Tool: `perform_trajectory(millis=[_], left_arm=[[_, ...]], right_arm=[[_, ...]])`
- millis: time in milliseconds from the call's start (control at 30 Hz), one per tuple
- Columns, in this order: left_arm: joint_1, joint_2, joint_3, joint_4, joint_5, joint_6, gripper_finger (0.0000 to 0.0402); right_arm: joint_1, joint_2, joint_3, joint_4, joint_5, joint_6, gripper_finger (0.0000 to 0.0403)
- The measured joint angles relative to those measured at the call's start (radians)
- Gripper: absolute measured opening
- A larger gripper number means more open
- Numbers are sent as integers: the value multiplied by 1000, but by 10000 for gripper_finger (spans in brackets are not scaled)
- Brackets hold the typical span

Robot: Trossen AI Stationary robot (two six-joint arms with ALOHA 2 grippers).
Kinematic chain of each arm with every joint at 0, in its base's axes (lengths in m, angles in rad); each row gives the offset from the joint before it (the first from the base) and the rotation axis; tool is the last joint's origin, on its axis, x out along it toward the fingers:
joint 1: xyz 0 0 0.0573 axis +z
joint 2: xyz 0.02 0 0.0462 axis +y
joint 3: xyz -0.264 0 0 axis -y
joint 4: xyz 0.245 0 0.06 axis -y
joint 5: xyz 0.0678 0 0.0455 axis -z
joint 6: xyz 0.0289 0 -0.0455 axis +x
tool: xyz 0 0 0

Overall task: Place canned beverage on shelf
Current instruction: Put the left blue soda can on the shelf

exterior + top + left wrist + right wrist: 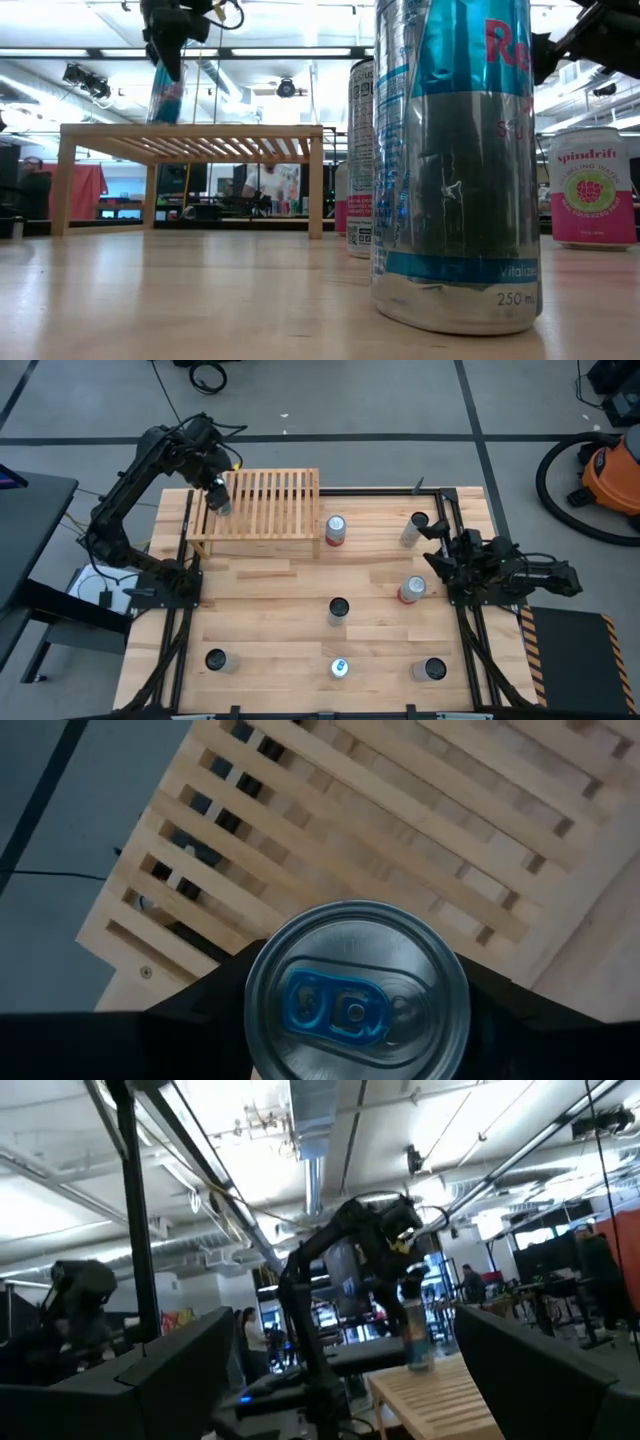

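I have the slim can (357,990) clamped in my left gripper (357,1005), the two dark fingers (210,995) pinched in against its sides just under the top rim. The can hangs upright, its silver lid and blue pull-tab facing my wrist camera, over the left end of the slatted wooden shelf (262,503). From table height, the can (165,95) looks to have its base at about the height of the slat top; whether it touches I cannot tell.

I judge this can to be stiff enough while sealed, but thin-walled: squeeze too hard and the aluminium dents. The printed metal skin looks smooth and likely slippery, so a grip high on the body relies on friction alone. If full, it is heavy for its width, and tall and narrow, so it tips easily. The slats leave gaps, so I want the base to bridge two or more slats and sit flat before I let go. Holding it across the body near the top suits a straight vertical set-down.

My right gripper (438,548) waits with its jaws spread wide and nothing in them, at the right side of the table (280,645), near other cans (412,590).
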Motion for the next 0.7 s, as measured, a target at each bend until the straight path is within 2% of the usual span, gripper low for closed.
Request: perform_trajectory(millis=[200,400,700], left_arm=[[49,17,141,27,11,-10,236],[127,106,305,-29,12,-66,236],[170,212,324,-44,33,-68,236]], right_arm=[[0,9,0,-4,-2,-5,390],[0,10,0,-36,1,3,390],[0,10,0,-43,4,3,390]])
